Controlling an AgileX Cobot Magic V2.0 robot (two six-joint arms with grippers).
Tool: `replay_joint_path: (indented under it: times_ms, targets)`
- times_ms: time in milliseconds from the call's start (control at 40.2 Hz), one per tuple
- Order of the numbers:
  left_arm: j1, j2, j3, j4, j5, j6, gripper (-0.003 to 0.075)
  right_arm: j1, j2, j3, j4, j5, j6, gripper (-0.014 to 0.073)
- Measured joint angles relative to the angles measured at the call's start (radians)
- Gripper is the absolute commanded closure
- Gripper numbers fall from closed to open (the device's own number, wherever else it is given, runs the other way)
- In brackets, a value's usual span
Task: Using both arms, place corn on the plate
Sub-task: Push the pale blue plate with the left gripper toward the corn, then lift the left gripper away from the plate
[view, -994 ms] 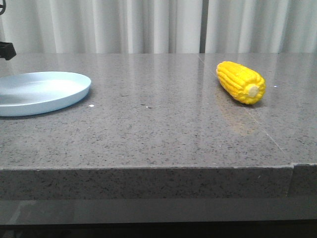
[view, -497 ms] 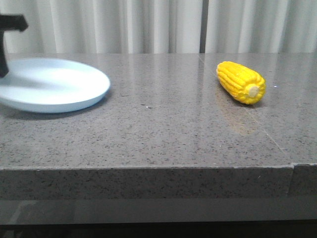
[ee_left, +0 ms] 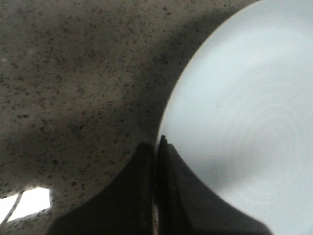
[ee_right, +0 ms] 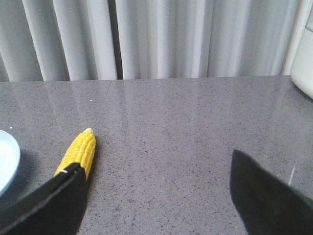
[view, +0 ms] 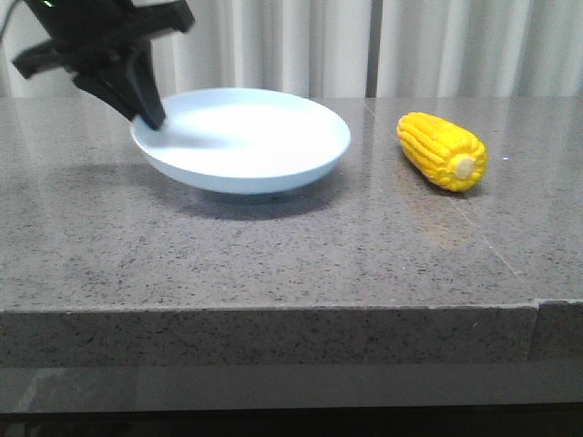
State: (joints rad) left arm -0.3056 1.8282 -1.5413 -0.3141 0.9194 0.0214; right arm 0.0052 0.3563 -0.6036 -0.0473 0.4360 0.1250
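The pale blue plate [view: 246, 137] hangs slightly above the stone table near the middle, tilted a little. My left gripper [view: 150, 118] is shut on its left rim; in the left wrist view the gripper [ee_left: 157, 147] pinches the plate [ee_left: 244, 122] edge between its dark fingers. The yellow corn [view: 444, 150] lies on the table to the right of the plate, pale cut end toward the front. In the right wrist view the corn [ee_right: 79, 152] lies just beyond one finger of my right gripper [ee_right: 154, 169], which is open and holds nothing.
Grey speckled stone table [view: 273, 255] with its front edge close to the camera. White curtains [view: 301, 45] hang behind the table. A seam [view: 537, 305] runs through the table at the right. A white object [ee_right: 303, 63] shows at the edge of the right wrist view.
The plate has travelled from the far left toward the table's middle, lifted off the surface. The left arm has come into the front view with it. The corn has not moved.
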Motion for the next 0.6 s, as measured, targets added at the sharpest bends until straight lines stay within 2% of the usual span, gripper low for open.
replay_joint_path:
  times_ms: [99, 174, 423, 497, 597]
  targets:
    - [-0.006, 0.028, 0.000, -0.010, -0.014, 0.000, 0.0720, 0.000, 0.000, 0.000, 0.000, 0.000, 0.000, -0.0029]
    - [-0.006, 0.043, 0.000, -0.011, -0.014, 0.000, 0.0665, 0.000, 0.000, 0.000, 0.000, 0.000, 0.000, -0.0029]
    - [-0.006, 0.051, -0.005, -0.008, -0.012, 0.000, 0.0379, 0.000, 0.000, 0.000, 0.000, 0.000, 0.000, -0.0029]
    - [-0.006, 0.042, -0.017, 0.024, -0.008, 0.000, 0.0360, 0.000, 0.000, 0.000, 0.000, 0.000, 0.000, -0.0029]
    - [-0.006, -0.010, -0.028, 0.090, -0.008, 0.000, 0.0418, 0.000, 0.000, 0.000, 0.000, 0.000, 0.000, -0.0029]
